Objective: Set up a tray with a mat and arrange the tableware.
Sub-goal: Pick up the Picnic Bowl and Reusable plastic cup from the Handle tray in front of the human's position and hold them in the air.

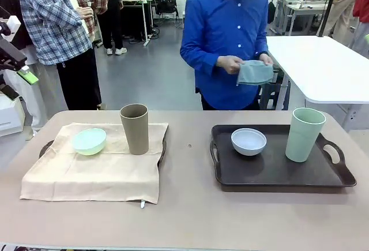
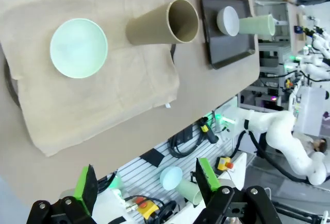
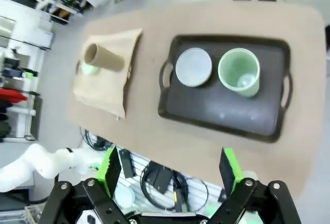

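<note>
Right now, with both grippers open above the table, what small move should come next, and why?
Probably the right gripper lowers toward the pale-green cup: the dark tray under it has no mat yet, and the person holds a folded cloth.

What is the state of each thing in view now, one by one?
Mint-green bowl: upright, empty, on beige mat.
Tan-brown cup: upright on the mat.
White bowl: upright on bare dark tray.
Pale-green cup: upright on that tray.
Teal cloth: folded, held by the person.
Left hand: open, empty.
Right hand: open, empty.

Table point(image 1: 190, 222) bears a mat-covered tray point(image 1: 45, 147) and a dark tray point(image 1: 271, 171).
</note>
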`<control>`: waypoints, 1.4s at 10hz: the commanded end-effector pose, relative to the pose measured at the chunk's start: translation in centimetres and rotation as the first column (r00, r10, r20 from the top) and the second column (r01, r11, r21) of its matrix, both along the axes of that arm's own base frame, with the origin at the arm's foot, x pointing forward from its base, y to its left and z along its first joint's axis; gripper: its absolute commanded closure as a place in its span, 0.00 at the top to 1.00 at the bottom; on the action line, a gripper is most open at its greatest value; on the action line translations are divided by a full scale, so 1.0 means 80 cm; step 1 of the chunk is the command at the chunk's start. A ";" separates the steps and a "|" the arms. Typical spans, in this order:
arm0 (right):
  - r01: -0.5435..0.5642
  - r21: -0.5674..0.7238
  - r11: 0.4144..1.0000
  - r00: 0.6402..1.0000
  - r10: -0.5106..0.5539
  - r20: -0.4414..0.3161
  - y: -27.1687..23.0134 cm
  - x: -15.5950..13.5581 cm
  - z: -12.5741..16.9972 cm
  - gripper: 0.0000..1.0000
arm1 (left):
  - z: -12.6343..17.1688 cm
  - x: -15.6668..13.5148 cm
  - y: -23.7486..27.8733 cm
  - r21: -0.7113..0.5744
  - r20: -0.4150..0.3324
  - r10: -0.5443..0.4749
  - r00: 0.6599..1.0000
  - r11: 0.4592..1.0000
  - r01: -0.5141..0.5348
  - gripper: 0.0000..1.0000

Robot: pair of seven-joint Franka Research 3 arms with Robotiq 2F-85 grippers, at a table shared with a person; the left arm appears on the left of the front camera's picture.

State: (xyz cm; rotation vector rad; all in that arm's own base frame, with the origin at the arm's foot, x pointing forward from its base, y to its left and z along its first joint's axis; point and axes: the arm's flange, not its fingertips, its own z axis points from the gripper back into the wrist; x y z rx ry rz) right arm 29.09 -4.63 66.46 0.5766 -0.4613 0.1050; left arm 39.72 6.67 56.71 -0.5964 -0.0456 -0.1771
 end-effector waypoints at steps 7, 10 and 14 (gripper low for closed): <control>-0.020 0.064 0.998 0.999 0.018 0.029 -0.019 0.021 -0.001 1.00 | -0.001 -0.005 -0.009 -0.009 -0.016 -0.023 1.000 1.000 0.023 1.00; 0.059 0.312 0.948 0.982 0.001 -0.189 -0.099 0.068 -0.007 1.00 | 0.002 0.025 0.018 -0.243 -0.172 -0.049 0.984 0.970 0.006 1.00; 0.282 0.553 0.784 0.914 -0.044 -0.404 -0.224 0.063 -0.087 1.00 | -0.031 0.063 0.076 -0.567 -0.303 -0.016 0.953 0.807 -0.166 1.00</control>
